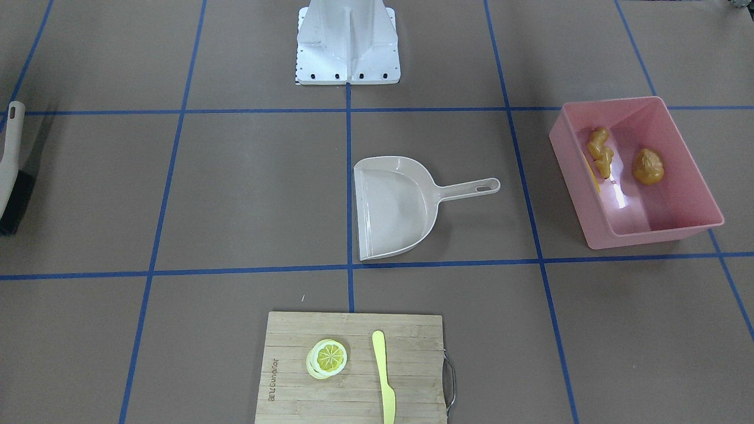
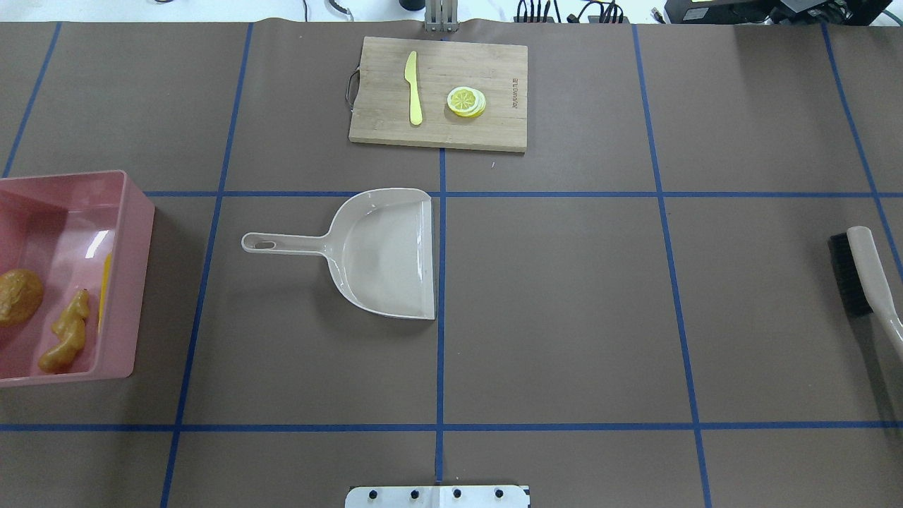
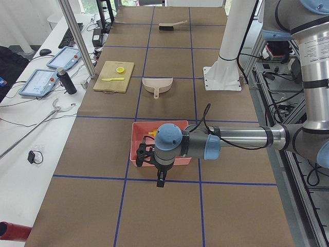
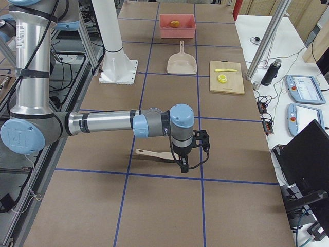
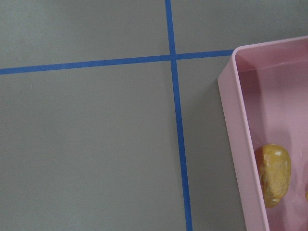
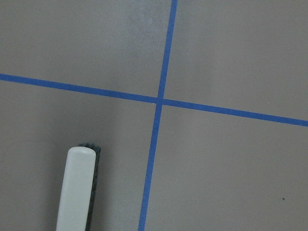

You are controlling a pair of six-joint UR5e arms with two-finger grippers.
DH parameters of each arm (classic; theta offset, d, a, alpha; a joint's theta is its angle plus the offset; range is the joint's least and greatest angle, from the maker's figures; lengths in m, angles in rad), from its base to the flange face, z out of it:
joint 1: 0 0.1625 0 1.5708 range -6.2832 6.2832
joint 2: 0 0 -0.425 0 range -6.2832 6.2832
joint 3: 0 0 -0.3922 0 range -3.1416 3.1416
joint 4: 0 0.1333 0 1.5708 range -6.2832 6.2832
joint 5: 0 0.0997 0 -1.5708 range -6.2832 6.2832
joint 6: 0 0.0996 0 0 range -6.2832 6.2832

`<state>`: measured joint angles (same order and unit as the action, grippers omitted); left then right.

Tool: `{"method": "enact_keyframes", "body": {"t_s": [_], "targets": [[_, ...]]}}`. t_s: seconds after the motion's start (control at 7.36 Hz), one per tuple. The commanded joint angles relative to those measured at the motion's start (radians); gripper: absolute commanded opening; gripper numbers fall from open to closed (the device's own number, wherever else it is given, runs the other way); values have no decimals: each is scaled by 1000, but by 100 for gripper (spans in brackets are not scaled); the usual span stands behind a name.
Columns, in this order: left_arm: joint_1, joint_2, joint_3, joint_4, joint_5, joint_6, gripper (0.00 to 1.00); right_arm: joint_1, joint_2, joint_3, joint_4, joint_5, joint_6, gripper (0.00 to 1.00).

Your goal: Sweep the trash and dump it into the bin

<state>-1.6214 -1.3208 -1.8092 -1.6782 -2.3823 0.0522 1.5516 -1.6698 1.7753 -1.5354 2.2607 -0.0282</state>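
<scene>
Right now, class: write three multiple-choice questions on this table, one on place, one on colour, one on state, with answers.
1. Where is the ginger root? A in the pink bin; B on a plate; C in a cup.
2. What colour is the knife? A red; B pale yellow; C black.
3. The dustpan is: A full of trash; B empty; C upside down.
Answers: 1 A, it lies beside the potato within the pink walls. 2 B, pale yellow on the wooden board. 3 B, its scoop shows bare.

The table bears bin, dustpan, cutting board, brush.
</scene>
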Motion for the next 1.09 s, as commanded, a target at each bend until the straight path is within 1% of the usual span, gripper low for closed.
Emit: {"method": "enact_keyframes", "body": {"t_s": [0.0,0.54,0.68,0.82,0.95], "targets": [[0,2,1,0,0,0,99,5,1,-4,0,8,-1,100],[0,5,1,0,0,0,99,18,10,-20,15,-10,-1,100],[0,5,1,0,0,0,99,30,-11,-27,90,-12,-1,100],[0,5,2,0,0,0,99,28,-24,-81,153,-6,-2,100],[0,6,2,0,0,0,99,28,-27,-109,247,-9,-3,100]]}}
